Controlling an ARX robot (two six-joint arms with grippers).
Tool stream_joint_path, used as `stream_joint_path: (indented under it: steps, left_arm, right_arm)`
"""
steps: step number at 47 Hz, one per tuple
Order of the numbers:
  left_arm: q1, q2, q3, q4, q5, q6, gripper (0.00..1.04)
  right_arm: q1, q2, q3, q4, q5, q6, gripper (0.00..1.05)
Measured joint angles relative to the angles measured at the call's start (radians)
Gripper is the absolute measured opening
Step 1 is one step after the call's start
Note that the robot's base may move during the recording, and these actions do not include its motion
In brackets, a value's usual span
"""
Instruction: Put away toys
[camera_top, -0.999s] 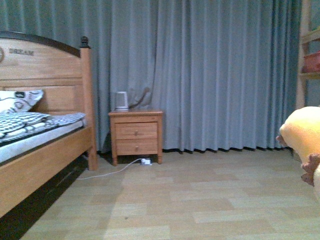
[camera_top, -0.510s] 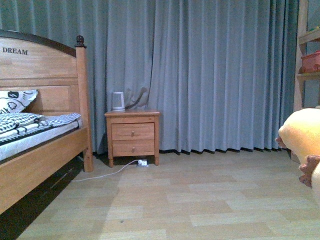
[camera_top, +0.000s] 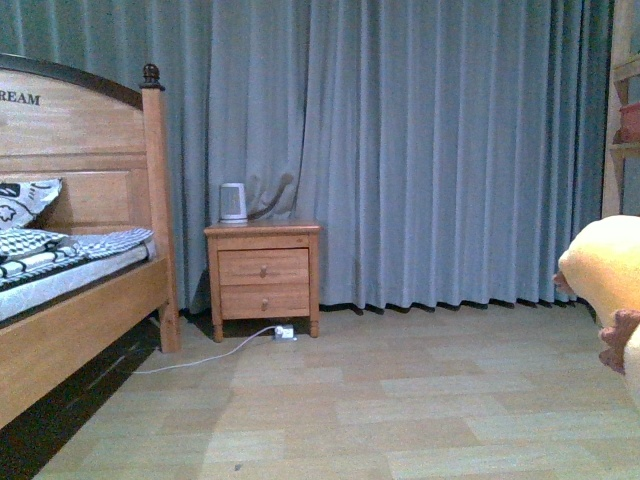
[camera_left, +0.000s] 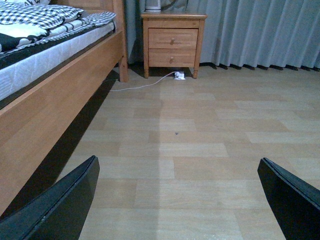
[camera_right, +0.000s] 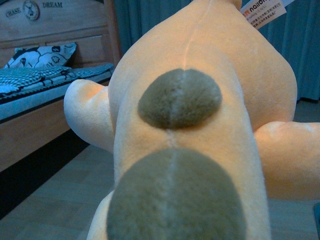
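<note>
Close before the hidden right gripper, orange plush toy (camera_right: 240, 85), grip untellable; left gripper (camera_left: 178, 161) wide apart, empty.

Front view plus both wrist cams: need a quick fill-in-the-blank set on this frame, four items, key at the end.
1. The nightstand has ___ drawers.
2. The left gripper has its jaws ___, with only floor between them.
3. In the front view the plush toy shows at the ___ edge.
4. The lettering on the headboard in the right wrist view reads ___.
Missing words: two; open; right; DREAM.
</note>
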Motion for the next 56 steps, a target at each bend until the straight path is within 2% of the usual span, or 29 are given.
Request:
stream_joint_path:
  steps: [56]
  left_arm:
    - [0.000, -0.001, 0.000, 0.000, 0.000, 0.000, 0.98]
  right_arm:
    - [0.000, 0.000, 0.000, 0.000, 0.000, 0.000, 0.10]
